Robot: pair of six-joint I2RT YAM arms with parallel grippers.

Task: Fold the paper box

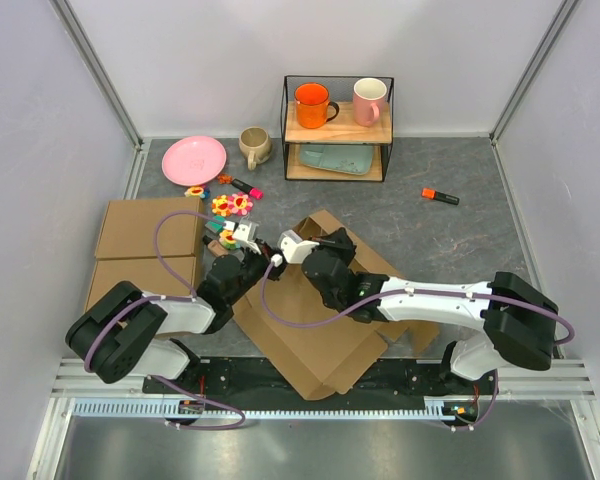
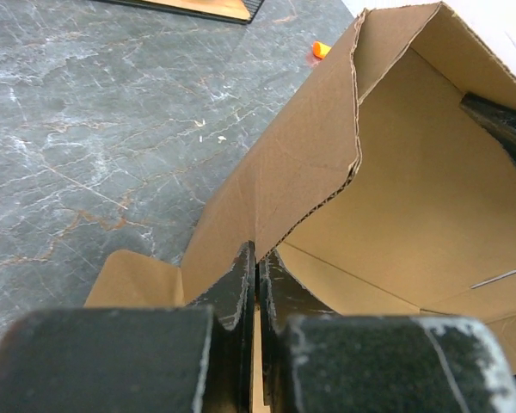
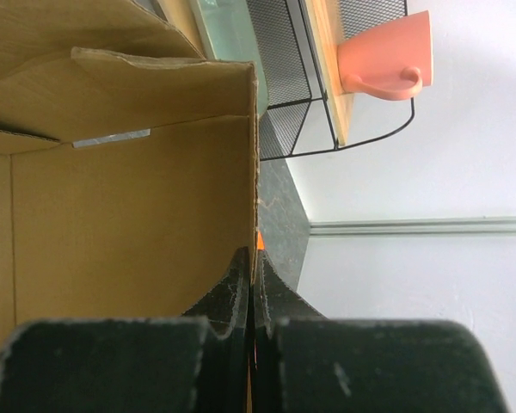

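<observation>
Only wrist cams show it, L claw (image 2: 256, 260), R claw (image 3: 252, 265) each pinching paper box (image 2: 301, 163) wall

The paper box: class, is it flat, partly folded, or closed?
Partly folded: the paper box has walls standing, one pinched by the left fingers, one by the right fingers; its inside is uncovered.

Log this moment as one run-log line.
task: fold paper box | left gripper: shut on raised box wall | right gripper: shut on another raised wall | state: walls partly up, not closed
</observation>
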